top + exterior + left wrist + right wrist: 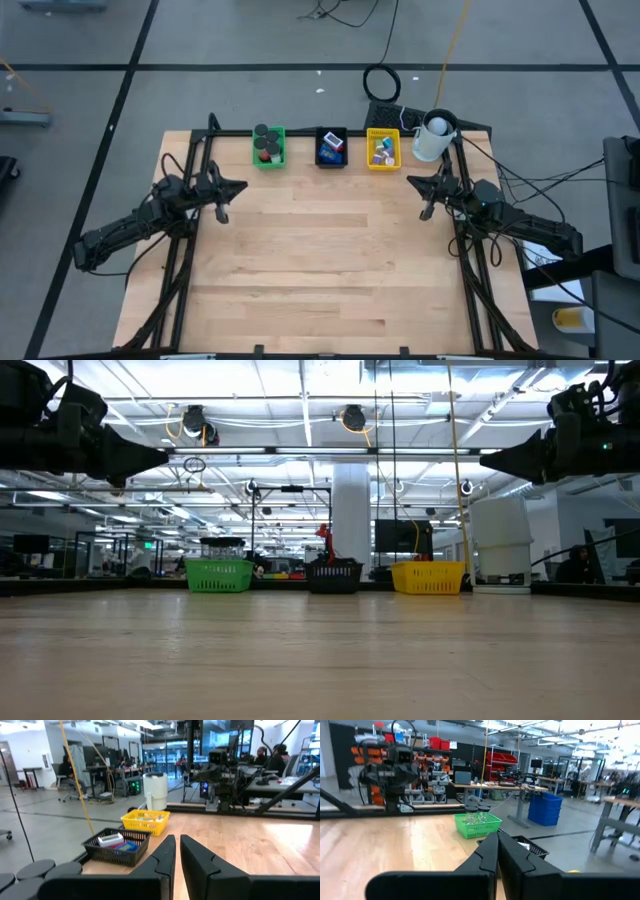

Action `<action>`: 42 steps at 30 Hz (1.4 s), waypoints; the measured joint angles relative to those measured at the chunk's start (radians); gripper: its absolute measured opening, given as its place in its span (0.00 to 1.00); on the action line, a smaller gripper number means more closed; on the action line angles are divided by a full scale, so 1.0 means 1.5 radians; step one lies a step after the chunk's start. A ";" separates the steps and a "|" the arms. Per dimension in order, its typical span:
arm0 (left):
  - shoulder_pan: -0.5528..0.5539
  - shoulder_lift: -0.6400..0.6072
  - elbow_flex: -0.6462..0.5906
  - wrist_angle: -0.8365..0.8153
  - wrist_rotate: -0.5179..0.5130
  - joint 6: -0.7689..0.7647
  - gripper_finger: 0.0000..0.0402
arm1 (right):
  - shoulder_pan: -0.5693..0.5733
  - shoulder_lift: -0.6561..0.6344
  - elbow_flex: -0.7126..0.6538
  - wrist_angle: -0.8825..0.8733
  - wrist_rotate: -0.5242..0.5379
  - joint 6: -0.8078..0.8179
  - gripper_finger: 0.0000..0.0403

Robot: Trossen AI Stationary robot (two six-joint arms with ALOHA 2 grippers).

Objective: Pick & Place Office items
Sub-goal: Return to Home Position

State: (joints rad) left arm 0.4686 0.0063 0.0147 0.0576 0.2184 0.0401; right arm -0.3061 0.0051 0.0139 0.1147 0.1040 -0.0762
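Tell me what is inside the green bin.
From above, the green bin holds several dark round pieces and a small red bit. Anything beneath them is covered.

The worktop [320,660] is pale planked wood, smooth, softly sheened. At its twelve o'clock edge the green basket [218,577], black basket [334,577] and yellow basket [428,578] are latticed plastic.

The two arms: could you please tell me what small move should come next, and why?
Probably just settle both arms at rest: the office items lie in the green bin, black bin and yellow bin, none shows on the table, and left pincer and right pincer are shut, empty.
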 joint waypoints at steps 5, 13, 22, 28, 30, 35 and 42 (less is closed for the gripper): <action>0.000 0.000 0.000 0.017 0.000 0.004 0.09 | 0.000 0.000 0.000 0.000 0.000 -0.060 0.01; 0.000 0.000 0.000 0.017 0.000 0.001 0.09 | 0.000 0.000 0.000 0.000 0.000 -0.067 0.01; 0.000 0.000 0.000 0.024 0.000 0.045 0.09 | 0.000 0.000 0.000 0.027 0.003 -0.005 0.01; 0.000 0.000 0.000 0.036 -0.001 0.057 0.09 | 0.000 0.000 0.000 0.021 0.022 0.031 0.01; 0.000 0.000 0.000 0.034 -0.001 0.057 0.09 | 0.000 0.000 0.000 0.020 0.043 0.031 0.01; 0.000 0.000 0.000 0.034 -0.001 0.057 0.09 | 0.000 0.000 0.000 0.021 0.090 0.023 0.01; 0.000 0.000 0.000 0.034 -0.001 0.057 0.09 | 0.000 0.000 0.000 0.021 0.087 0.025 0.01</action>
State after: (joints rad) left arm 0.4686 0.0060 0.0147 0.1089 0.2176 0.1261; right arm -0.3058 0.0051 0.0139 0.1459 0.2348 -0.0387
